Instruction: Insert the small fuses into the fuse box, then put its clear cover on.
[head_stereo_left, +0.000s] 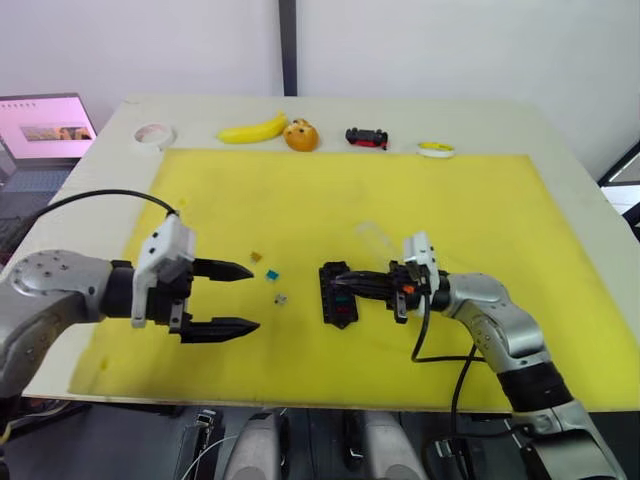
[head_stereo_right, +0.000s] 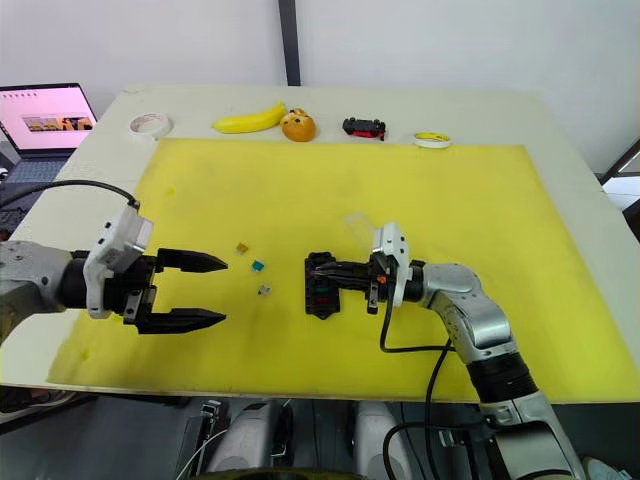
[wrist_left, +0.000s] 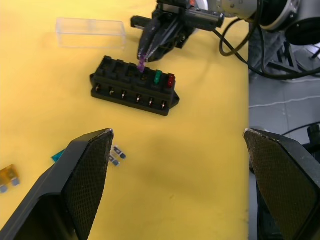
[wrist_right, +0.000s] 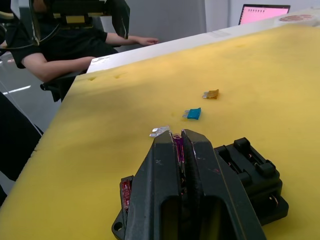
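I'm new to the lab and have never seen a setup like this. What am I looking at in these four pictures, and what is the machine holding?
It is a two-armed robot working over a yellow mat on a table. Two pictures come from cameras on its head, looking down over both arms. The other two come from cameras on each wrist, looking along that arm's gripper.

The right gripper is shut on a purple fuse, holding it just over a slot in the black fuse box. A green fuse and a red fuse already sit in the box. The left gripper is open and holds nothing.

Loose on the mat lie a brown fuse, a teal fuse and a grey-white fuse. The clear cover lies beside the box. Along the table's far edge are a banana, a toy car and tape rolls.
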